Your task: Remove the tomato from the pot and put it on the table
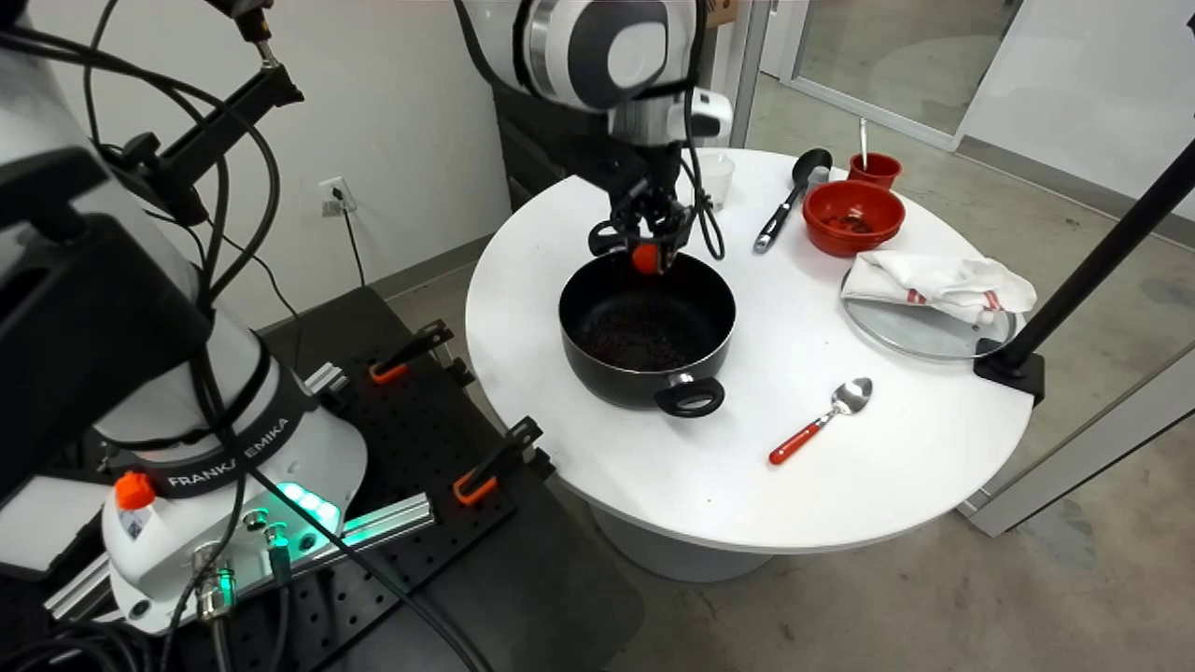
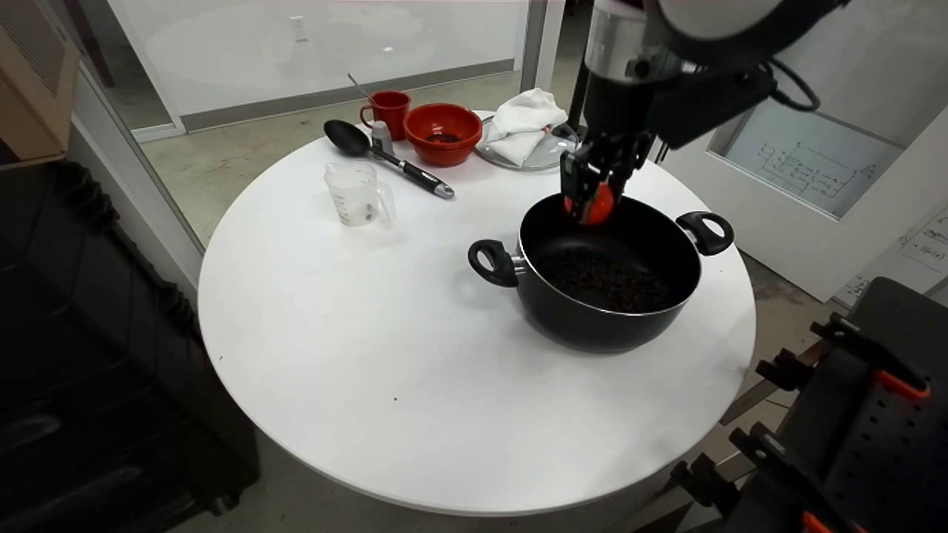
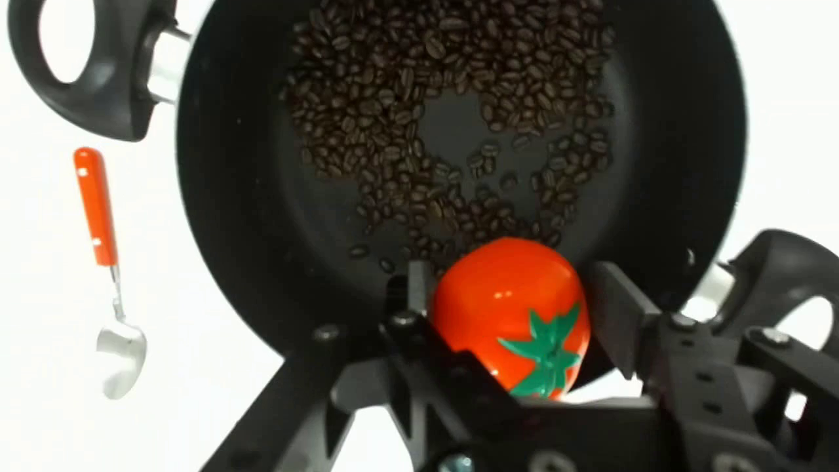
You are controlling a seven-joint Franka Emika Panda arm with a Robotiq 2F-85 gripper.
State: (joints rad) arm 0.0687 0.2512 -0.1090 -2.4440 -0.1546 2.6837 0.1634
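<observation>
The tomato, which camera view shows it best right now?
The wrist view. There the tomato looks largest, held in the gripper, and its green leaf marking shows clearly. Both exterior views show it only as a small red-orange shape, partly hidden by the gripper, with no leaf marking to be made out.

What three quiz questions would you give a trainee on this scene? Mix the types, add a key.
1. True or false: the tomato is resting on the table.
2. Fill in the gap: in the wrist view, the floor of the pot is partly covered with ____.
3. Where is the white cloth?

Key
1. False: the gripper holds it between its fingers.
2. Coffee beans.
3. On the glass lid, covering part of it.
</observation>
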